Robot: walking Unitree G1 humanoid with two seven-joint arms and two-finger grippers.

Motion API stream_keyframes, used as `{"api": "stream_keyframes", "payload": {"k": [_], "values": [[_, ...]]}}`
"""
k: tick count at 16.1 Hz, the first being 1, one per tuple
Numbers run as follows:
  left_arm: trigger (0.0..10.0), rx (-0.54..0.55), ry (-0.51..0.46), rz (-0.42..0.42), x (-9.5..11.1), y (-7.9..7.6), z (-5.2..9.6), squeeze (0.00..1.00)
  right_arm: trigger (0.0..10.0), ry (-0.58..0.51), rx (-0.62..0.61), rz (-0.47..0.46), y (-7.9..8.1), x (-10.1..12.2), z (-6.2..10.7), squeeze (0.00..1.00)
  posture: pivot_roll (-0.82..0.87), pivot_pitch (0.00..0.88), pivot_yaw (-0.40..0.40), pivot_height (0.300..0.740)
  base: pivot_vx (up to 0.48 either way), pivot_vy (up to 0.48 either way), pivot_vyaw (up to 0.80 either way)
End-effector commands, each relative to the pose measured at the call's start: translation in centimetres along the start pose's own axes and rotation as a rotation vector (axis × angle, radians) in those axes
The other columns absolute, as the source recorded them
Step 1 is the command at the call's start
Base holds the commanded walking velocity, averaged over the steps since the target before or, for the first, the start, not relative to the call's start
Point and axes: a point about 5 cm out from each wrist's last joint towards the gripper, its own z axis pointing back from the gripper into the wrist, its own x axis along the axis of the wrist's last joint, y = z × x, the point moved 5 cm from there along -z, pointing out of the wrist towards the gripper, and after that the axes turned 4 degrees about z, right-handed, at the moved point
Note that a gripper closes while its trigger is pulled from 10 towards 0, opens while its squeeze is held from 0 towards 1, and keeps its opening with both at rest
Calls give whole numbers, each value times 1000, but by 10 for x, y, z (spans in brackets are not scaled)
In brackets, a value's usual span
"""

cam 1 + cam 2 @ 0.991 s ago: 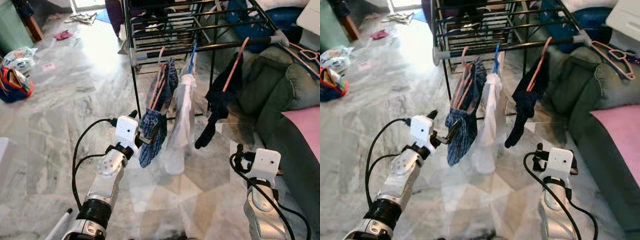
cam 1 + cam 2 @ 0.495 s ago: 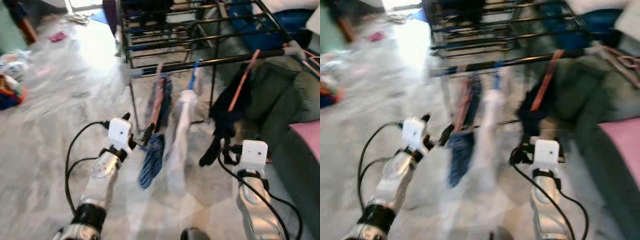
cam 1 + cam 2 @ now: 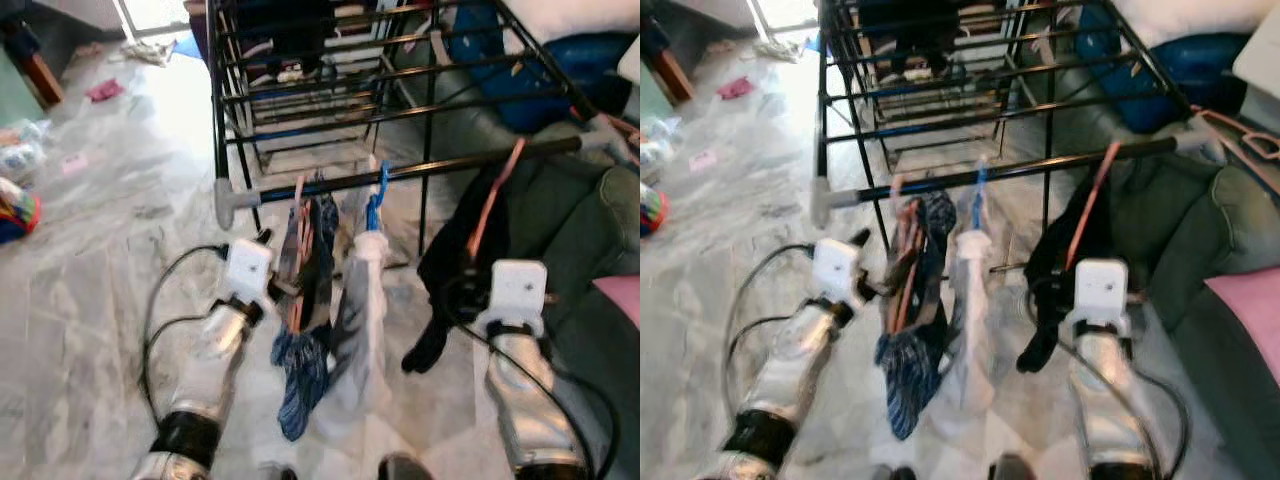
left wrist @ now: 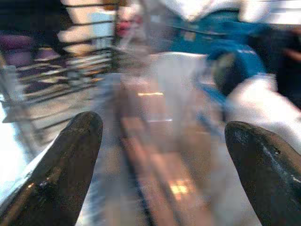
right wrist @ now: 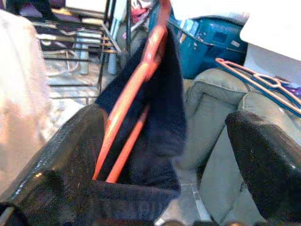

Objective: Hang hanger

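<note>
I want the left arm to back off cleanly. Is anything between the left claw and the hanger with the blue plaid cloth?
Nothing visible does. The left claw is open right beside the hanger, which already hangs on the rail. The white garment hangs on the hanger's far side.

Three hangers (image 3: 300,215) hang along the rack's front rail (image 3: 400,172) (sofa (image 3: 590,230) to the right).

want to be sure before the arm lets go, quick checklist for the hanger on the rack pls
1. Pink hanger hooked over rail: ok.
2. Blue checked garment off the floor: ok.
3. Left gripper beside that garment, fingers apart: ok.
4. Left gripper free of the cloth: cannot tell.
5. Right gripper open by the dark garment: ok.
</note>
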Motion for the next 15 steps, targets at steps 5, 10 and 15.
{"api": "stream_keyframes", "payload": {"k": [5, 10, 15], "values": [[10000, -9, 29, -5, -6, 4, 13, 0, 10000, 11, 9, -49, 1, 8, -14, 0, -63, 208, 42, 740, 0, 0, 0], [10000, -14, 36, -9, -7, 4, 15, 0, 10000, 54, 9, -10, -2, 10, -34, 0, -52, 219, 42, 740, 0, 0, 0], [10000, -19, 48, -8, -8, 3, 15, 0, 0, 144, 82, -36, -4, 3, -55, 0, -56, 225, 44, 740, 0, 0, 0]]}}
